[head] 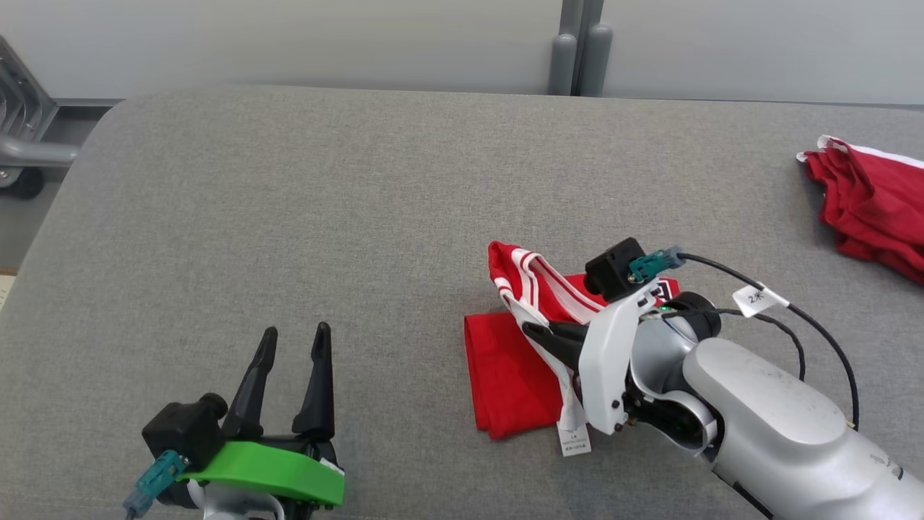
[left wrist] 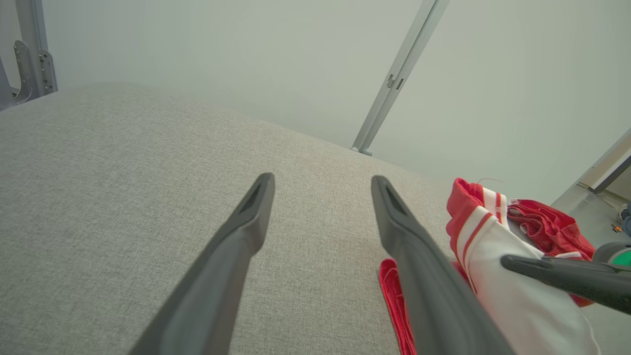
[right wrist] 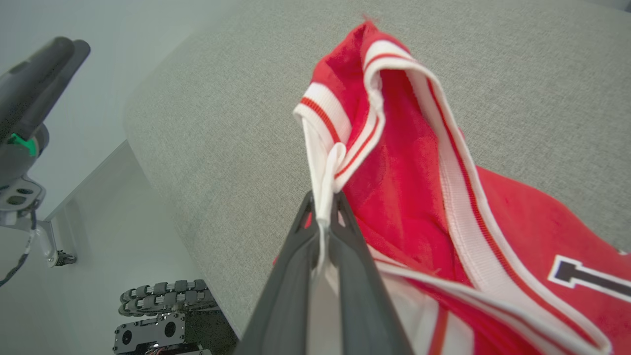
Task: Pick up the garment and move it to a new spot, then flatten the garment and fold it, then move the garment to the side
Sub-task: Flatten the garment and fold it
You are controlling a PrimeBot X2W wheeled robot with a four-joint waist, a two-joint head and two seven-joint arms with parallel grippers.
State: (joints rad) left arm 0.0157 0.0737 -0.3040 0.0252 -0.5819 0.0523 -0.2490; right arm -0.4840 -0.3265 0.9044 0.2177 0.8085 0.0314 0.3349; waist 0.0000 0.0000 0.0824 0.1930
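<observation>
My right gripper is clamped on the garment trim, left gripper apart; I should lay the trim down and let go.

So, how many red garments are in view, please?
2: the held garment in the middle, trim pinched in the right hand; a second garment bunched far right, partly cut off.

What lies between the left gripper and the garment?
Only a bare stretch of the grey surface lies between the left gripper and the garment, as the head view shows.
</observation>
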